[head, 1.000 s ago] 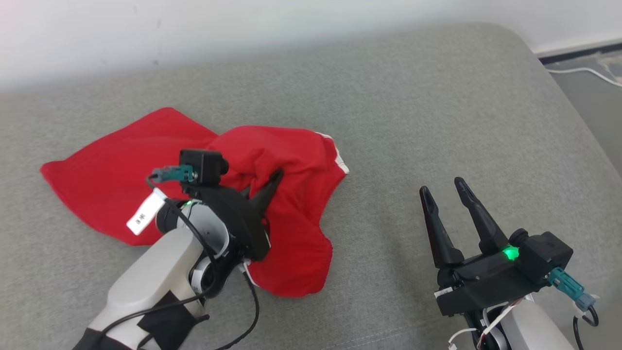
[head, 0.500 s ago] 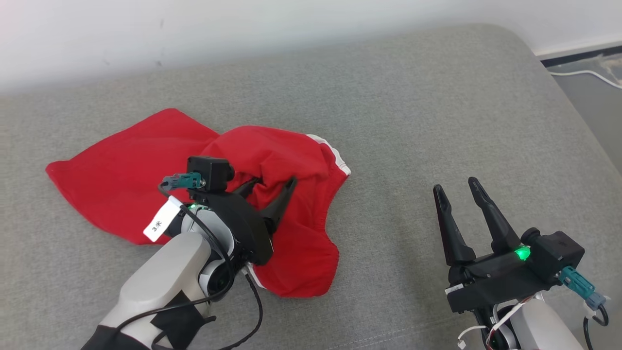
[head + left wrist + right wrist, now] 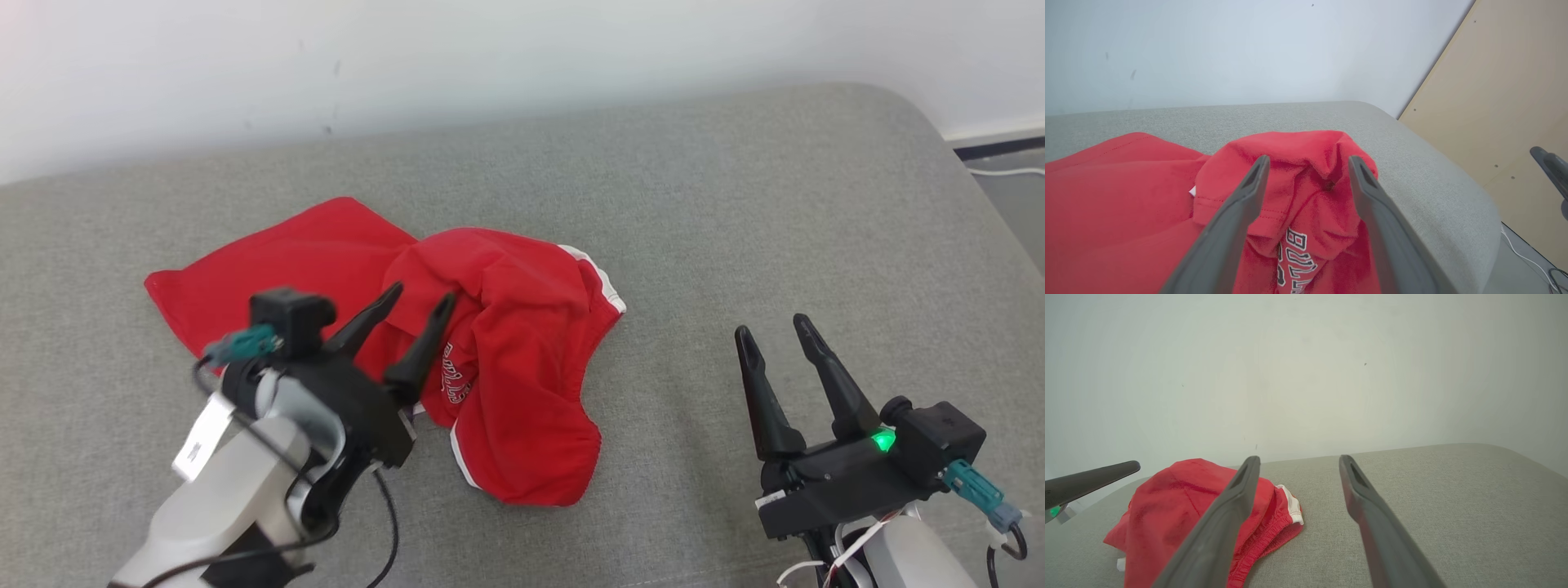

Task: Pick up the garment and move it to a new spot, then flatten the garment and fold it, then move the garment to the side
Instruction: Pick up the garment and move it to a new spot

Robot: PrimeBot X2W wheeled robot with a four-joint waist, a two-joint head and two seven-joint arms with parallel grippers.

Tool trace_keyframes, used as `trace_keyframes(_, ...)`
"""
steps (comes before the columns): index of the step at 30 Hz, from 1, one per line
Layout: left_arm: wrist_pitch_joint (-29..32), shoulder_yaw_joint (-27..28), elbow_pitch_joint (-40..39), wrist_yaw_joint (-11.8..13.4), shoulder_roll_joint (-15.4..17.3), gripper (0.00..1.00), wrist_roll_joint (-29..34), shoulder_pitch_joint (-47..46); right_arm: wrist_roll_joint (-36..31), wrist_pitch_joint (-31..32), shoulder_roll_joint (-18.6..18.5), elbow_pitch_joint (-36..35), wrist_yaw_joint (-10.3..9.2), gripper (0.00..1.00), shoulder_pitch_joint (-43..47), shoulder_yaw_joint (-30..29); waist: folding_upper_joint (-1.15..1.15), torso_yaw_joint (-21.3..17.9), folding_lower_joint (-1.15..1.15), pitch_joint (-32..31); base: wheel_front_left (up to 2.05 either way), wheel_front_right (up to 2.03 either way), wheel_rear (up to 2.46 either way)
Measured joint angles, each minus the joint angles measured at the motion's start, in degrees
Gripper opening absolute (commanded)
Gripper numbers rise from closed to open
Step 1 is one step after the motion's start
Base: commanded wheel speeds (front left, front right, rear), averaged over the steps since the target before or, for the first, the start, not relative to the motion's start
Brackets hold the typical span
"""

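A crumpled red garment (image 3: 522,359) with white trim and white lettering lies on the grey couch cushion (image 3: 735,212), left of centre. My left gripper (image 3: 420,298) hovers over its near-left part, open, and its fingers grip nothing. In the left wrist view the left gripper (image 3: 1308,161) frames a raised fold of the garment (image 3: 1126,183) that lies beyond the fingertips. Off to the right of the garment, my right gripper (image 3: 771,335) stands open over bare cushion. The right wrist view has the right gripper (image 3: 1298,459) open, with the garment (image 3: 1167,502) to its left.
A pale wall (image 3: 490,57) runs behind the cushion. The cushion's rounded right edge (image 3: 980,204) drops to the floor, where a white cable (image 3: 1004,171) lies. A tan panel (image 3: 1502,81) stands beyond that end. Bare cushion stretches between the garment and my right gripper.
The head camera has shifted, so the whole scene sits lower and further right. My left gripper has drawn back out of the garment's folds and stands open above it. The right gripper stays open.
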Motion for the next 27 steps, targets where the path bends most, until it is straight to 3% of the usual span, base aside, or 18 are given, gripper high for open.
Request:
trace_keyframes(11,-4.2,2.5,-6.6,0.3,5.6,1.00,1.3,10.5,1.2,0.0,-0.7,-0.1,0.00,1.00,2.7,0.2,0.00,1.5,0.00,-2.5,0.00,0.00,0.00)
trace_keyframes(19,-4.5,6.3,-12.8,5.0,7.7,1.00,2.6,19.6,1.7,0.0,-0.7,-0.6,0.00,1.00,4.5,0.9,0.00,2.1,-0.01,-3.2,0.00,0.00,0.00)
trace_keyframes(22,-4.5,10.8,-17.2,8.8,7.6,1.00,3.9,23.2,1.7,0.0,-0.7,-0.8,0.00,1.00,4.8,1.0,0.00,2.3,0.00,-3.2,0.00,0.00,0.00)
trace_keyframes(27,-4.5,15.0,-21.1,11.9,7.7,1.00,6.7,27.4,1.7,0.0,-0.7,-1.0,0.00,1.00,5.7,1.7,0.00,2.2,-0.01,-3.3,0.00,0.00,0.00)
